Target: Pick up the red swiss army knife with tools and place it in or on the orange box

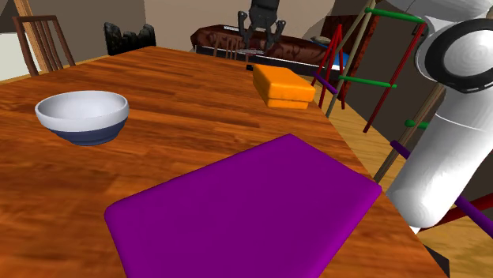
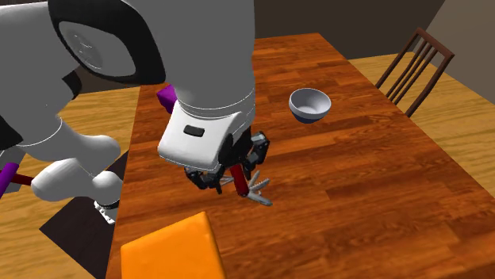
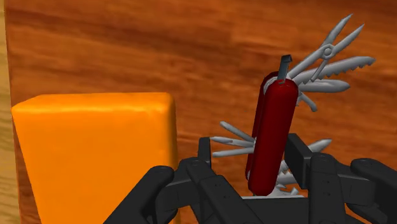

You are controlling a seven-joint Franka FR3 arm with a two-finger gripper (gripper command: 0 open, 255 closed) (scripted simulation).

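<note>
1. The gripper [image 2: 234,176] is clamped on the red swiss army knife [image 3: 273,130]. Its two black fingers [image 3: 204,156] stand on either side of the red body, and the grey blades, saw and pliers fan out past them
2. The knife hangs clear of the wooden table [image 1: 197,110], over the far end as the shoulder view shows it, so the pick looks done and the carry is the step in hand
3. In the shoulder view the orange box [image 1: 283,85] sits just right of the gripper and a little nearer the camera. In the wrist view the box lies beside the knife, not under it
4. The next move calls for a sideways shift until the knife is over the box's top, then a short descent and a release. The splayed tools could catch the box's edge, and the knife might tip on the softly rounded top
5. On the table, from the shoulder view's left to its right, stand a white bowl [image 1: 83,117] with a dark blue base, a purple mat [image 1: 245,209] near the front edge, and then the box
6. Around the table, a wooden chair [image 1: 43,39] stands at the far left and a dark brown piece of furniture [image 1: 296,47] lies behind the gripper. At the right a frame of coloured rods [image 1: 367,80] stands beside the white arm [image 1: 446,134]
</note>
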